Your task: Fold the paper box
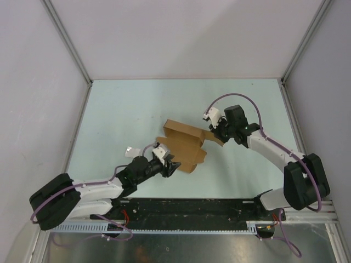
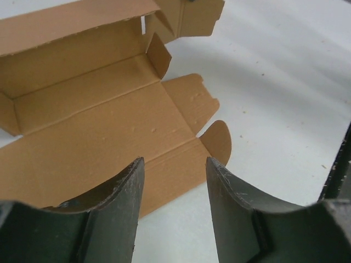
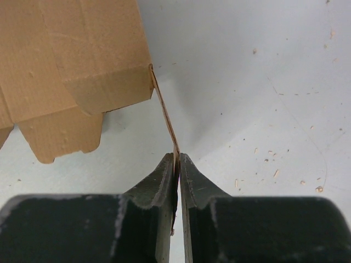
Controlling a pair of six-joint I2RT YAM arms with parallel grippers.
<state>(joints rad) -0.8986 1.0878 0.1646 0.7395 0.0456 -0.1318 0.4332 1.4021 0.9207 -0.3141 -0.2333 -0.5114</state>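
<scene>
Paper box [image 1: 184, 145]: brown card, part-folded, one long wall raised, near panels flat. Laid at centre of table [image 1: 126, 109], btwn both grippers.
Right gripper [image 3: 176, 163]: jaws pressed together on thin flap [image 3: 164, 118] at box's right side; flap is seen edge-on.
Left gripper [image 2: 175, 164]: jaws spread, nothing held. Positioned at box's near-left edge; contact w/ card can't be told.
White scrap [image 1: 130, 150]: small, found left of box, near left arm.

paper box [image 2: 98, 126] cropped at left edge, white speck [image 1: 130, 150] too small to identify
</scene>
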